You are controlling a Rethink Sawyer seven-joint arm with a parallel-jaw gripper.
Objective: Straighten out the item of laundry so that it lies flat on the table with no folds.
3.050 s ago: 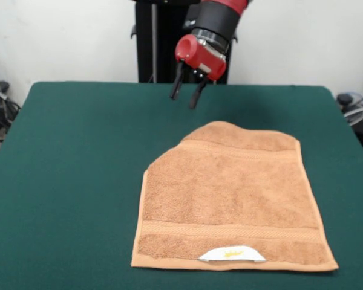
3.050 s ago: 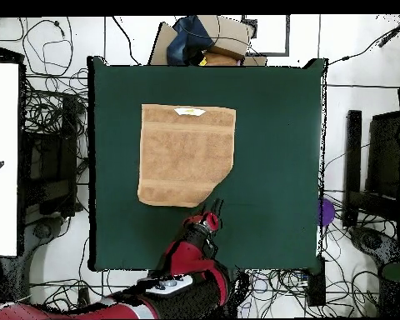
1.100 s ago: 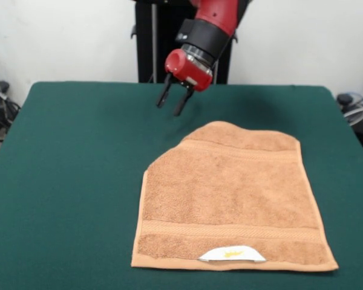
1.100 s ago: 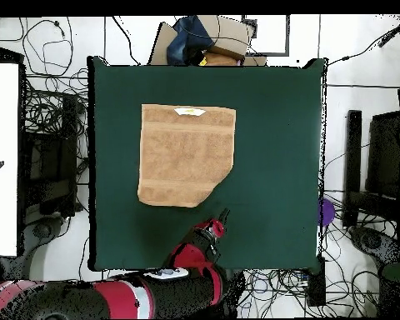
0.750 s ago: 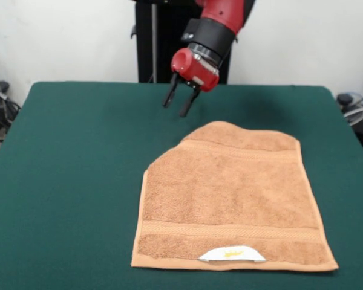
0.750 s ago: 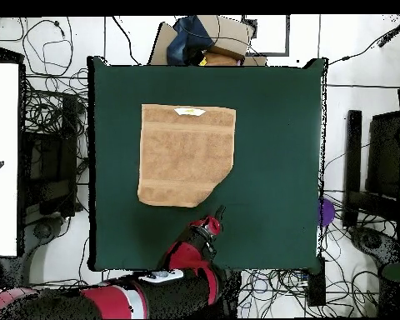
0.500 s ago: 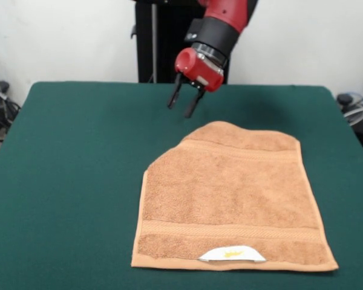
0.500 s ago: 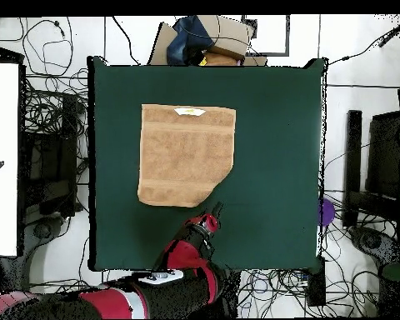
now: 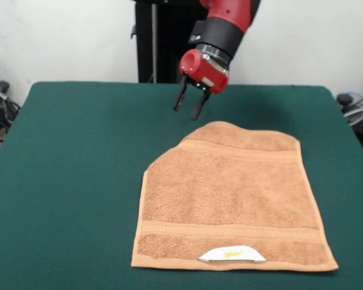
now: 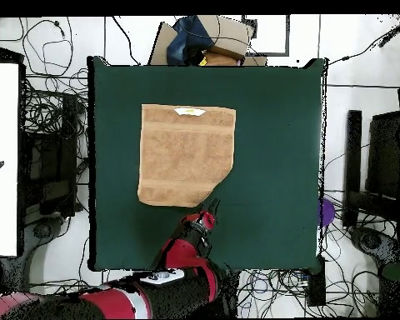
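A tan terry towel (image 9: 232, 197) lies on the dark green table (image 9: 72, 181), its white label with a yellow mark (image 9: 232, 254) at the near edge. Its far left corner is folded under, so that edge runs diagonally. In the overhead view the towel (image 10: 187, 155) shows the cut-off corner at its lower right. My gripper (image 9: 189, 111) hangs open and empty above the table, just beyond the towel's far left edge. It also shows in the overhead view (image 10: 212, 206), next to the folded corner.
The black pedestal (image 9: 163, 42) stands behind the table's far edge. Cables (image 10: 53, 117) and equipment surround the table on the floor. A cardboard box with dark cloth (image 10: 205, 39) sits beyond the table edge opposite the robot.
The gripper has shifted slightly lower in the front view, closer to the towel's folded far corner. The towel has not moved.
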